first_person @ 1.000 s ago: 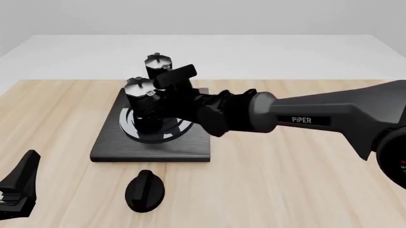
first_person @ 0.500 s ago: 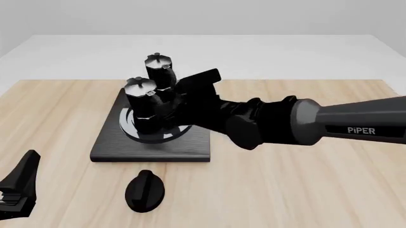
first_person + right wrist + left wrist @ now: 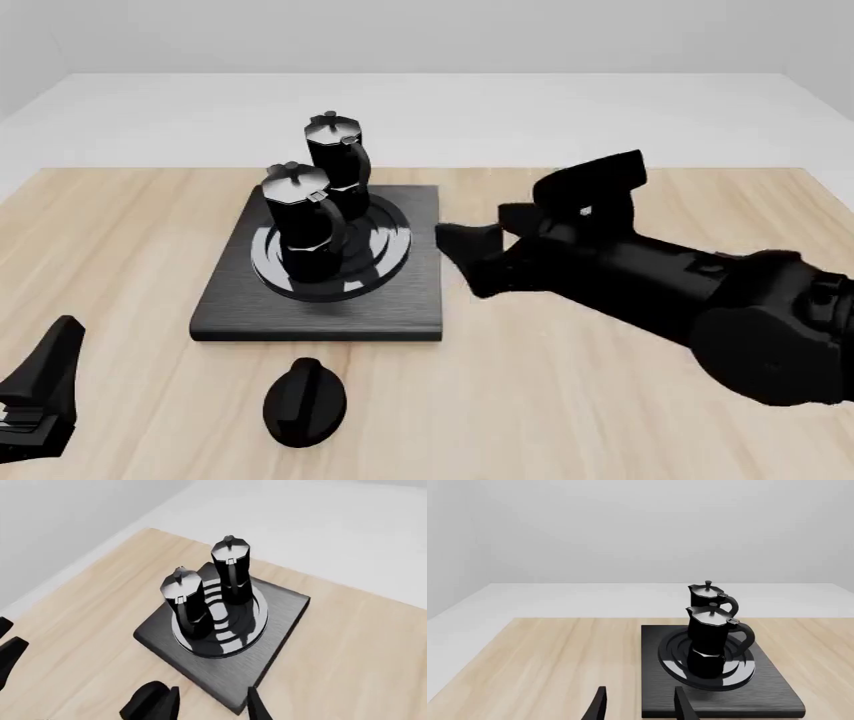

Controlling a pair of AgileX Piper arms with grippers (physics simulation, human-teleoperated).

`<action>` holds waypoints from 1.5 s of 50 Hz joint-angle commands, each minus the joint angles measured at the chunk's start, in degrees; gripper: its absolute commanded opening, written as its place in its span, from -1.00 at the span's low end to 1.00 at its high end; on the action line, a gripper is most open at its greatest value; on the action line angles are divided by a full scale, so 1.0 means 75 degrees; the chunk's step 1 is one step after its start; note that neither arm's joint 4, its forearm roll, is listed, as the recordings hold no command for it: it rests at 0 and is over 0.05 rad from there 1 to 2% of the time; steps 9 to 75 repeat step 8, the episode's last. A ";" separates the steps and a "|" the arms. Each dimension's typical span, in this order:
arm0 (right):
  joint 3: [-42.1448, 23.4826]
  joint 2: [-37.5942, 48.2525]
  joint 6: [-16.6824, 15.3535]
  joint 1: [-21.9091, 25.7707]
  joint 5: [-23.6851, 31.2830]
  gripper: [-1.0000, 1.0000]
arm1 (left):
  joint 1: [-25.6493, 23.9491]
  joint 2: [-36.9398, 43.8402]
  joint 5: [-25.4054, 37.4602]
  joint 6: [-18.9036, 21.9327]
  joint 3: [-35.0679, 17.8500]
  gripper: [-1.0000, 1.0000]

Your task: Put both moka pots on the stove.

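Both moka pots stand upright on the stove (image 3: pixel 320 312), on its ringed burner. The near pot (image 3: pixel 302 226) is at the burner's front left, the far pot (image 3: pixel 338 152) just behind it. My right gripper (image 3: pixel 465 260) is open and empty, off the stove's right edge, apart from the pots. My left gripper (image 3: pixel 40 392) is open and empty at the table's front left corner. The left wrist view shows the near pot (image 3: pixel 710 641), the far pot (image 3: pixel 710 598) and the stove (image 3: pixel 654 685). The right wrist view shows the near pot (image 3: pixel 187 602), the far pot (image 3: pixel 233 572) and the stove (image 3: pixel 288 609).
A black oval knob (image 3: pixel 304 402) lies on the wooden table in front of the stove; it also shows in the right wrist view (image 3: pixel 141 706). The right arm's body lies across the table's right side. The table's far edge runs just behind the stove.
My right gripper has pulled back from the pots, moving right and toward the front, with its jaws empty. Both pots stay standing on the burner. The left arm has not moved.
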 commanded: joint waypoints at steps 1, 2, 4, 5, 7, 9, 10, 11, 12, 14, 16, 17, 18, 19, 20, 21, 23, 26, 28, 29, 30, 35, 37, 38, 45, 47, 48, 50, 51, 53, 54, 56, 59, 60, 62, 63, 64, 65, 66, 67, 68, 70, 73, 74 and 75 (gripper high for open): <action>0.1597 -0.2905 0.0108 -0.0908 0.0850 1.00 | 0.0000 0.0000 0.0000 0.0000 0.0000 1.00; 0.1751 -0.3287 0.0109 -0.1026 0.1015 1.00 | 0.0000 0.0000 0.0000 0.0000 0.0000 1.00; 0.1923 -0.3739 0.0068 -0.1068 0.1254 1.00 | 0.0000 0.0000 0.0000 0.0000 0.0000 1.00; 0.2047 -0.4094 0.0106 -0.1167 0.1467 1.00 | 0.0000 0.0000 0.0000 0.0000 0.0000 1.00; 0.2219 -0.4577 0.0166 -0.1308 0.1720 1.00 | 0.0000 0.0000 0.0000 0.0000 0.0000 1.00; 0.2220 -0.4588 0.0166 -0.1308 0.1730 1.00 | 0.0000 0.0000 0.0000 0.0000 0.0000 1.00; 0.2220 -0.4588 0.0166 -0.1308 0.1730 1.00 | 0.0000 0.0000 0.0000 0.0000 0.0000 1.00; 0.2220 -0.4588 0.0166 -0.1308 0.1730 1.00 | 0.0000 0.0000 0.0000 0.0000 0.0000 1.00; 0.2220 -0.4588 0.0166 -0.1308 0.1730 1.00 | 0.0000 0.0000 0.0000 0.0000 0.0000 1.00; 0.2220 -0.4588 0.0166 -0.1308 0.1730 1.00 | 0.0000 0.0000 0.0000 0.0000 0.0000 1.00; 0.2220 -0.4588 0.0166 -0.1308 0.1730 1.00 | 0.0000 0.0000 0.0000 0.0000 0.0000 1.00; 0.2220 -0.4588 0.0166 -0.1308 0.1730 1.00 | 0.0000 0.0000 0.0000 0.0000 0.0000 1.00; 0.2220 -0.4588 0.0166 -0.1308 0.1730 1.00 | 0.0000 0.0000 0.0000 0.0000 0.0000 1.00; 0.2220 -0.4588 0.0166 -0.1308 0.1730 1.00 | 0.0000 0.0000 0.0000 0.0000 0.0000 1.00; 0.2220 -0.4588 0.0166 -0.1308 0.1730 1.00 | 0.0000 0.0000 0.0000 0.0000 0.0000 1.00; 0.2220 -0.4588 0.0166 -0.1308 0.1730 1.00 | 0.0000 0.0000 0.0000 0.0000 0.0000 1.00; 0.2220 -0.4588 0.0166 -0.1308 0.1730 1.00 | 0.0000 0.0000 0.0000 0.0000 0.0000 1.00; 0.2220 -0.4588 0.0166 -0.1308 0.1730 1.00 | 0.0000 0.0000 0.0000 0.0000 0.0000 1.00; 0.2220 -0.4588 0.0166 -0.1308 0.1730 1.00 | 0.0000 0.0000 0.0000 0.0000 0.0000 1.00; 0.2220 -0.4588 0.0166 -0.1308 0.1730 1.00 | 0.0000 0.0000 0.0000 0.0000 0.0000 1.00; 0.2220 -0.4588 0.0166 -0.1308 0.1730 1.00 | 0.0000 0.0000 0.0000 0.0000 0.0000 1.00; 0.2220 -0.4588 0.0166 -0.1308 0.1730 1.00 | 0.0000 0.0000 0.0000 0.0000 0.0000 1.00; 0.2220 -0.4588 0.0166 -0.1308 0.1730 1.00 | 0.0000 0.0000 0.0000 0.0000 0.0000 1.00; 0.2220 -0.4588 0.0166 -0.1308 0.1730 1.00 | 0.0000 0.0000 0.0000 0.0000 0.0000 1.00; 0.2220 -0.4588 0.0166 -0.1308 0.1730 1.00 | 0.0000 0.0000 0.0000 0.0000 0.0000 1.00; 0.2220 -0.4588 0.0166 -0.1308 0.1730 1.00 | 0.0000 0.0000 0.0000 0.0000 0.0000 1.00; 0.2220 -0.4588 0.0166 -0.1308 0.1730 1.00 | 0.0000 0.0000 0.0000 0.0000 0.0000 1.00; 0.2220 -0.4588 0.0166 -0.1308 0.1730 1.00 | 0.0000 0.0000 0.0000 0.0000 0.0000 1.00; 0.2220 -0.4588 0.0166 -0.1308 0.1730 1.00 | 0.0000 0.0000 0.0000 0.0000 0.0000 1.00; 0.2220 -0.4588 0.0166 -0.1308 0.1730 1.00 | 0.0000 0.0000 0.0000 0.0000 0.0000 1.00; 0.2220 -0.4588 0.0166 -0.1308 0.1730 1.00 | 0.0000 0.0000 0.0000 0.0000 0.0000 1.00; 0.2220 -0.4588 0.0166 -0.1308 0.1730 1.00 | 0.0000 0.0000 0.0000 0.0000 0.0000 1.00; 0.2220 -0.4588 0.0166 -0.1308 0.1730 1.00 | 0.0000 0.0000 0.0000 0.0000 0.0000 1.00; 0.2220 -0.4588 0.0166 -0.1308 0.1730 1.00 | 0.0000 0.0000 0.0000 0.0000 0.0000 1.00; 0.2220 -0.4588 0.0166 -0.1308 0.1730 1.00 | 0.0000 0.0000 0.0000 0.0000 0.0000 1.00; 0.2220 -0.4588 0.0166 -0.1308 0.1730 1.00 | 0.0000 0.0000 0.0000 0.0000 0.0000 1.00; 0.2220 -0.4588 0.0166 -0.1308 0.1730 1.00 | 0.0000 0.0000 0.0000 0.0000 0.0000 1.00; 0.2220 -0.4588 0.0166 -0.1308 0.1730 1.00 | 0.0000 0.0000 0.0000 0.0000 0.0000 1.00; 0.2220 -0.4588 0.0166 -0.1308 0.1730 1.00 | 0.0000 0.0000 0.0000 0.0000 0.0000 1.00; 0.2220 -0.4588 0.0166 -0.1308 0.1730 1.00 | 0.0000 0.0000 0.0000 0.0000 0.0000 1.00; 0.2220 -0.4588 0.0166 -0.1308 0.1730 1.00 | 0.0000 0.0000 0.0000 0.0000 0.0000 1.00; 0.2220 -0.4588 0.0166 -0.1308 0.1730 1.00 | 0.0000 0.0000 0.0000 0.0000 0.0000 1.00; 0.2220 -0.4588 0.0166 -0.1308 0.1730 1.00 | 0.0000 0.0000 0.0000 0.0000 0.0000 1.00; 0.2220 -0.4588 0.0166 -0.1308 0.1730 1.00 | 0.0000 0.0000 0.0000 0.0000 0.0000 1.00; 0.2220 -0.4588 0.0166 -0.1308 0.1730 1.00 | 0.0000 0.0000 0.0000 0.0000 0.0000 1.00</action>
